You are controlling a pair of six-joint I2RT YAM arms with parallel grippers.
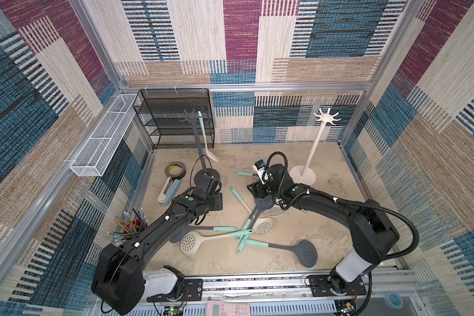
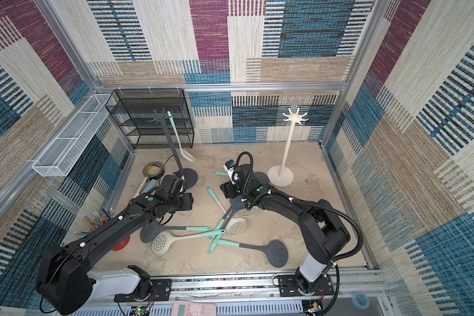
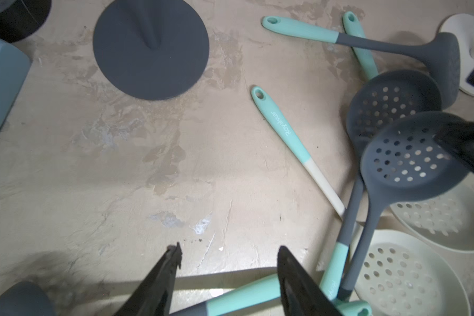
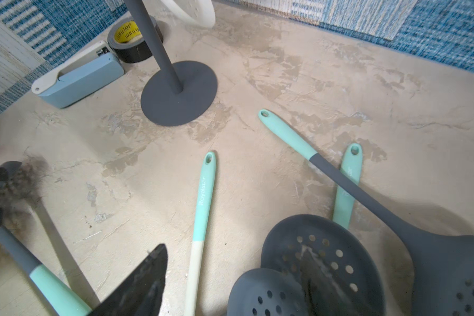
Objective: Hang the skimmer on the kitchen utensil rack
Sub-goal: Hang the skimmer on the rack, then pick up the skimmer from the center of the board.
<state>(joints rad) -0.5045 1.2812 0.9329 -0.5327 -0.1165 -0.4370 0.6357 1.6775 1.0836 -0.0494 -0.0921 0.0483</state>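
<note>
I'm watching the right gripper (image 4: 231, 247) most closely. Its jaws stand well apart, clenched on nothing. In the right wrist view, 1 finger (image 4: 323, 276) lies over the perforated bowl of a grey skimmer (image 4: 350, 240). The other finger (image 4: 143, 281) is out over bare table (image 4: 257, 68), beside a teal-and-cream handle (image 4: 203, 208). So the bowl's near rim shows through the gap, but nothing is pinched. Whether the finger over the bowl touches it I can't tell, as it's blurred.

In both top views the grey skimmer lies in the pile at the middle of the table. Its head is directly under the right gripper and its handle runs back toward the rail. A 2nd grey head (image 4: 266, 295) overlaps it.

The left gripper (image 3: 229, 247) is also released and holds nothing. There is bare table between its fingers and a teal handle (image 3: 244, 295) crosses beneath them. The grey heads are near it but apart from it.

The grey rack (image 1: 200, 142) stands behind the left gripper with 1 cream utensil (image 1: 207, 145) hung on it. The white rack (image 1: 311, 147) stands behind the right arm.
</note>
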